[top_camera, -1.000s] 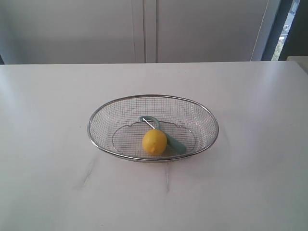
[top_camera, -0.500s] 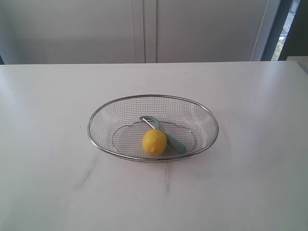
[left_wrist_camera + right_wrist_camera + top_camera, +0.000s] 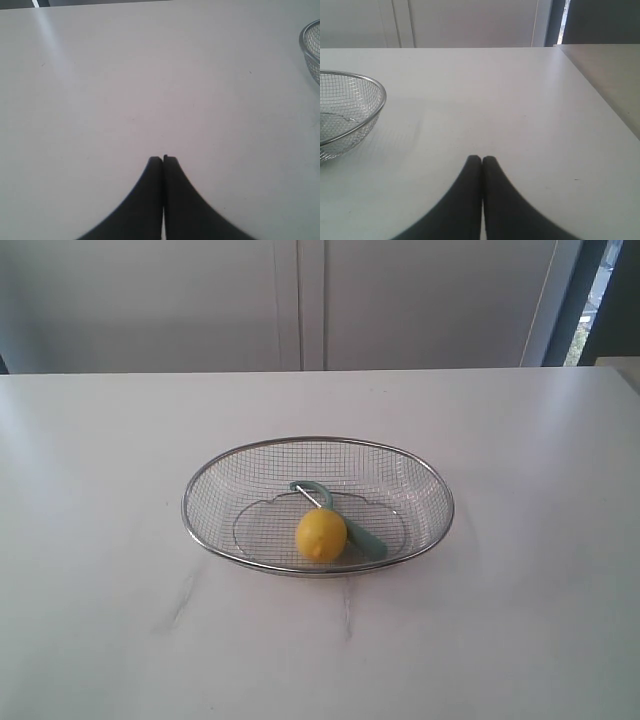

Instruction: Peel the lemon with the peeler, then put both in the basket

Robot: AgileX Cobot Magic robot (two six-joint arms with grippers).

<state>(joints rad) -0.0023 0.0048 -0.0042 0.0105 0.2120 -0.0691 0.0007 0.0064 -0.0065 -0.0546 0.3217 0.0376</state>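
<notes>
**Both grippers pressed closed, lemon and peeler lying in the basket**

The left gripper (image 3: 163, 159) is seen with its two dark fingers pressed flat together, and nothing is pinched between them. It is held over the bare white table (image 3: 100, 570). The right gripper (image 3: 481, 159) is shown in the same way, closed tight on nothing above the tabletop. A slice of wire rim is caught at the edge of each wrist view, well apart from the fingertips.

The basket (image 3: 186, 510) is set at the middle of the table. The lemon (image 3: 321, 535) is found inside it, resting on the mesh floor toward the near rim. The peeler (image 3: 368, 540) is laid just behind and touching it. Its curved head is pointed toward the far side, and its teal handle is partly hidden by the fruit. Whether the skin has been cut cannot be told at this size.
</notes>
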